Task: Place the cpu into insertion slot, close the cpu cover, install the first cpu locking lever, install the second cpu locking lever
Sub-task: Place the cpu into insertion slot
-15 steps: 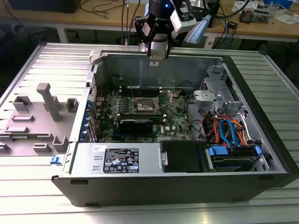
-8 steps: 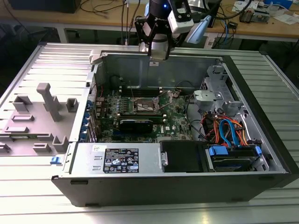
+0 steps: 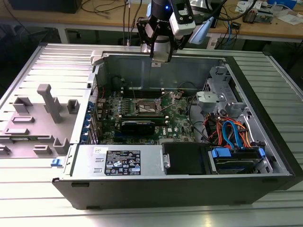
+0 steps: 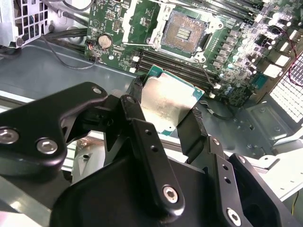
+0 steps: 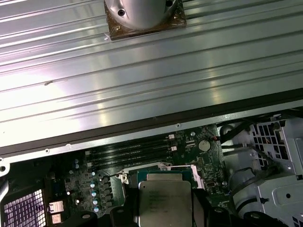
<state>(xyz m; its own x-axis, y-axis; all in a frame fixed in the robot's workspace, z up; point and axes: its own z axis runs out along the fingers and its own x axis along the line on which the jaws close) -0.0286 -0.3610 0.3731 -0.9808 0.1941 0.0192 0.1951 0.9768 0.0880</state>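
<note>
Two fingers (image 4: 135, 113) clamp cpu (image 4: 165, 101) edges, insertion slot (image 4: 183, 32) uncovered.

The fingers (image 4: 190, 130) cover two edges of the cpu (image 4: 168, 101) in the second wrist view.

Electronics workshop or robotics lab: opened black metal computer tower (image 3: 165, 196) lying on ribbed aluminium worktable (image 3: 28, 189); long wooden bench (image 3: 279, 29) behind, strewn with tangled black cables (image 3: 102, 8).

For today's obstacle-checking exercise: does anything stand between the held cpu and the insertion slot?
Nothing visible does. The tool grips the cpu in the air, and the insertion slot on the motherboard lies uncovered.
</note>
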